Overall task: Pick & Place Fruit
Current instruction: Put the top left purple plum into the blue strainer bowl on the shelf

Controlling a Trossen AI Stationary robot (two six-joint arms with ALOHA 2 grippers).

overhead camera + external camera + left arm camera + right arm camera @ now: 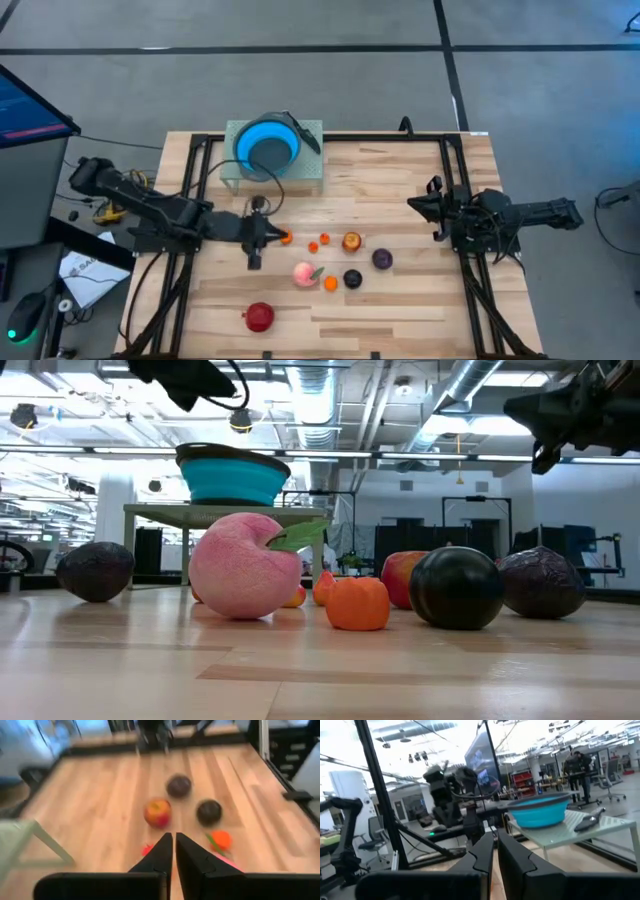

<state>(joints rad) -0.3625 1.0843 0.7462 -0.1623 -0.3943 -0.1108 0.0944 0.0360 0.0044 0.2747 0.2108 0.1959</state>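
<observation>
My left hand (272, 236) is hovering well above the tabletop (400, 200), fingers (162, 855) pressed nearly together, holding nothing. A tiny orange (286, 238) is lying just beside its tip. Beyond it the rest of the fruit is sitting clustered: peach (304, 273), three more small oranges (318, 243), a red-yellow fruit (351, 241), two dark plums (367, 269). The red apple (259, 317) is lying apart, near the front edge. The blue bowl (267, 147) is resting on a small raised stand (305, 175). My right hand (425, 204) is waiting at the right side, fingers (481, 855) narrow, empty.
</observation>
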